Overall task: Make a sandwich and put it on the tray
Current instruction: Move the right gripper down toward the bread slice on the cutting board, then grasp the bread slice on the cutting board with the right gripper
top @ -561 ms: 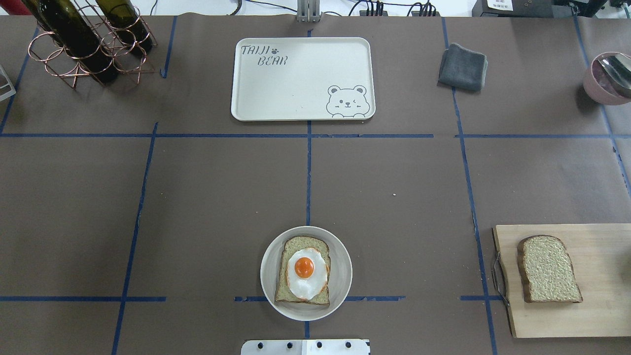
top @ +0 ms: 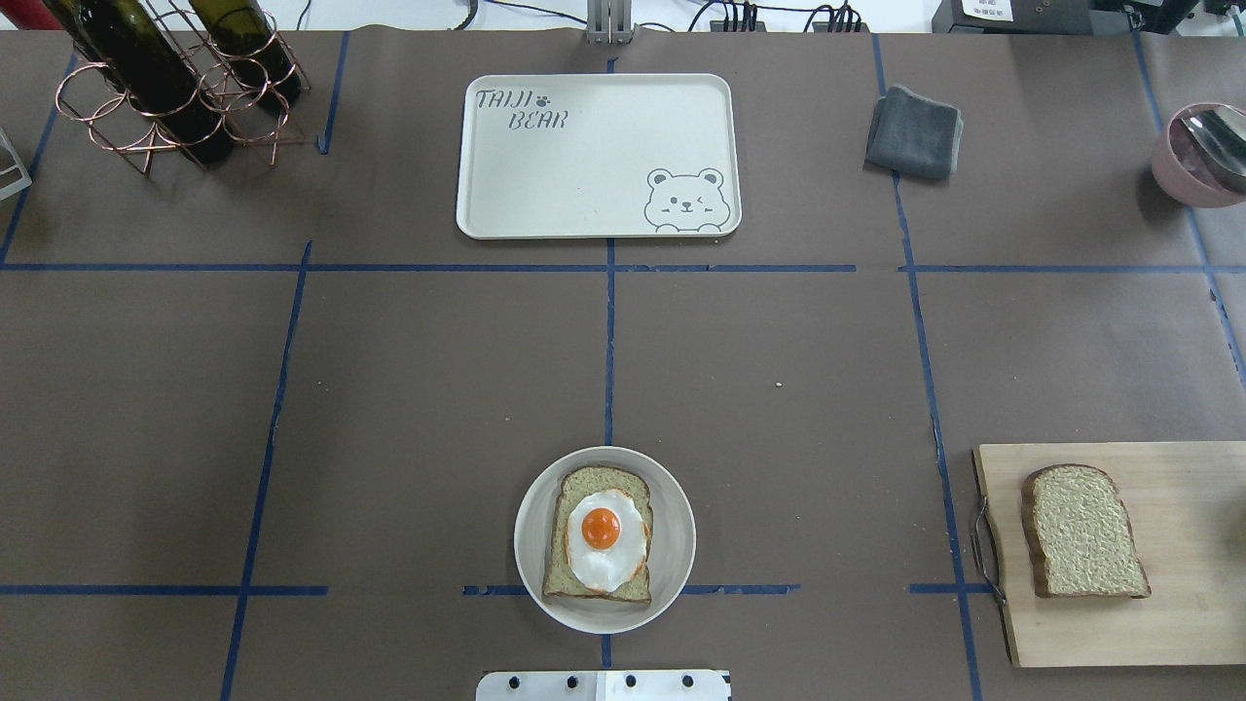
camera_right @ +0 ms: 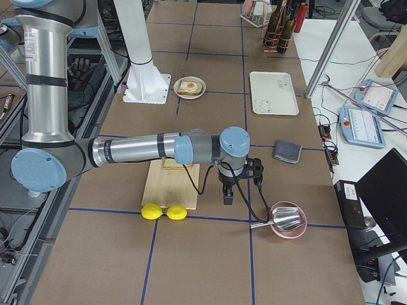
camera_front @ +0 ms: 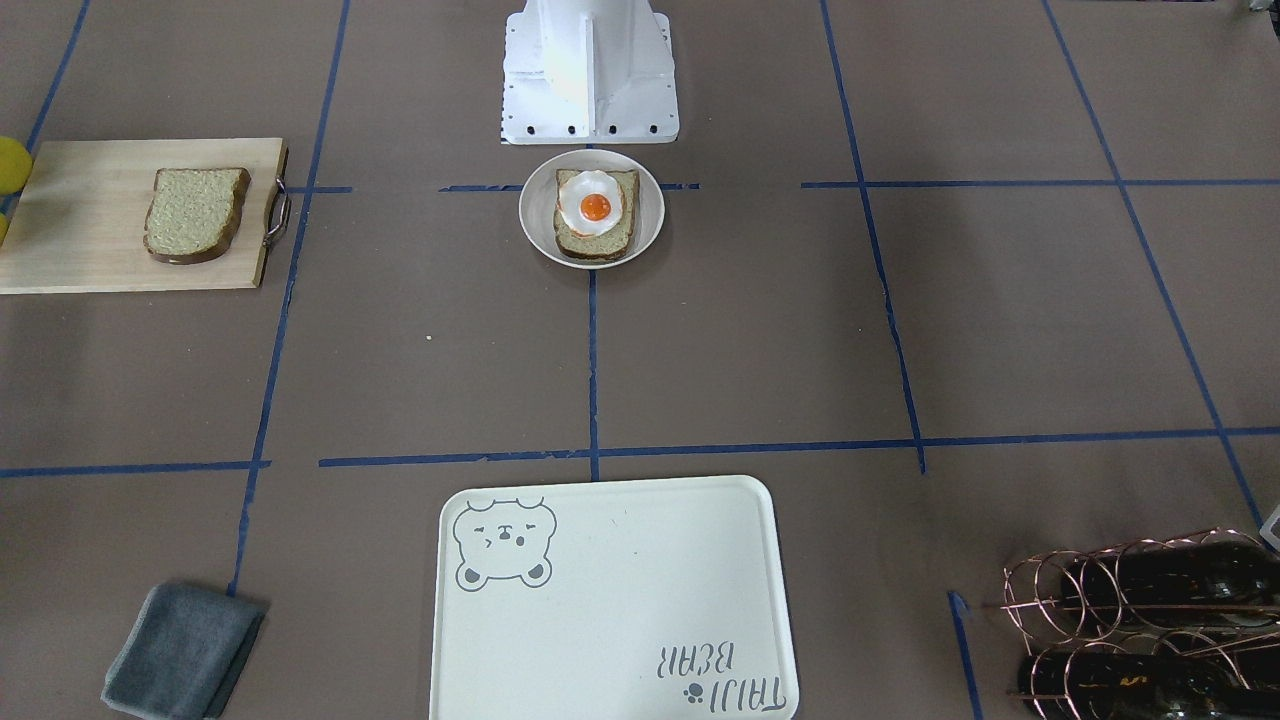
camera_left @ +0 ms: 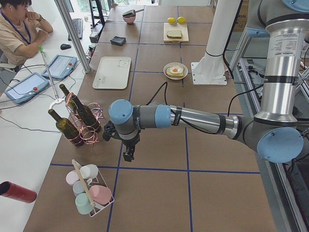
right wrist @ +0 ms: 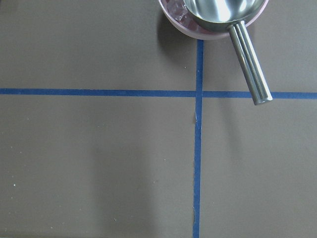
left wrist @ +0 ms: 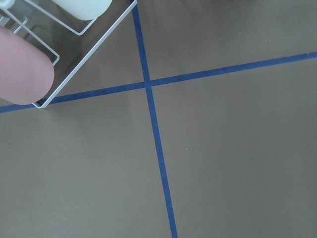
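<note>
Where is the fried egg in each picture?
Front-facing: the egg is at top centre.
Overhead: the egg is at bottom centre.
Exterior left: the egg is small, upper middle.
Exterior right: the egg is upper, left of centre.
Left wrist: not in it.
Right wrist: not in it.
Landmark: the bear tray, straight across the table from the egg's plate.

— Between plate point(top: 672, 497) and tray point(top: 584, 166)?
— Bare brown table point(top: 438, 389), wide enough to pass. Wine rack point(top: 146, 107) far left, grey cloth point(top: 913, 132) far right, cutting board point(top: 1188, 584) with bread slice point(top: 1081, 531) near right, all well aside.
</note>
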{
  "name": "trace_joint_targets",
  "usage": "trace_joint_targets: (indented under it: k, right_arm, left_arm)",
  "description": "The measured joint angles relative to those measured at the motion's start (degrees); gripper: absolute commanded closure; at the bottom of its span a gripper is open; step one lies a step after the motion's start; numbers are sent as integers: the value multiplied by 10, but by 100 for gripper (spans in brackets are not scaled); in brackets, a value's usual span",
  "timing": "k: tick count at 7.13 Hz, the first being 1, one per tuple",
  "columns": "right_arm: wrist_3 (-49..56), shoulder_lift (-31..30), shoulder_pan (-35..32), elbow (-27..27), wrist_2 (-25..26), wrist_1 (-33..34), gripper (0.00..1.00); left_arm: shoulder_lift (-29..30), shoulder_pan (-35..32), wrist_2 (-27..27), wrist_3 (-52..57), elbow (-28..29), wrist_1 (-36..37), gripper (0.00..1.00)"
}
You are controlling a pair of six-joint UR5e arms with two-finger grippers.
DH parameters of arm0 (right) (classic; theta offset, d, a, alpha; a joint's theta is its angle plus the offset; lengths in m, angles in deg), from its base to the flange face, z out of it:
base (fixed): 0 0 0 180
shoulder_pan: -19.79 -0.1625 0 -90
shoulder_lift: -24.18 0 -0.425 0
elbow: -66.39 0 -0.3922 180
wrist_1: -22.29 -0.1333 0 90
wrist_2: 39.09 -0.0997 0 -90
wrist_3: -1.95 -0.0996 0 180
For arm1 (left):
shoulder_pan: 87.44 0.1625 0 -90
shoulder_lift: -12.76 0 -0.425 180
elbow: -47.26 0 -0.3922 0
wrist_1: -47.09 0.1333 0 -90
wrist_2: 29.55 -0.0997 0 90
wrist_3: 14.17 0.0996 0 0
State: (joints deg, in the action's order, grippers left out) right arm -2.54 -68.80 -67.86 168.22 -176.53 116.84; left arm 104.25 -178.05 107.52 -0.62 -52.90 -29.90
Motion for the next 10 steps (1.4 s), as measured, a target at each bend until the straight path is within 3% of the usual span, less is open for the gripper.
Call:
trace_joint_targets:
  k: [3, 4, 6, 8, 10]
  right_arm:
    - [-41, -29, 58, 17, -52, -27, 0]
    - [-87, -56, 89, 21, -55, -91, 0]
    - [-296, -112, 169, 22, -44, -287, 0]
    - [-501, -166, 272, 21, 17, -479, 0]
    - [-632, -203, 377, 22, 101, -593, 0]
  left_arm:
    - [1, 1, 46, -1, -23, 1, 0]
    - [1, 2, 65, -1, -18, -2, 0]
    - [2, 5, 77, -1, -2, -17, 0]
    - [0, 7, 78, 2, 2, -33, 0]
    - [-2, 7, 78, 3, 2, -40, 0]
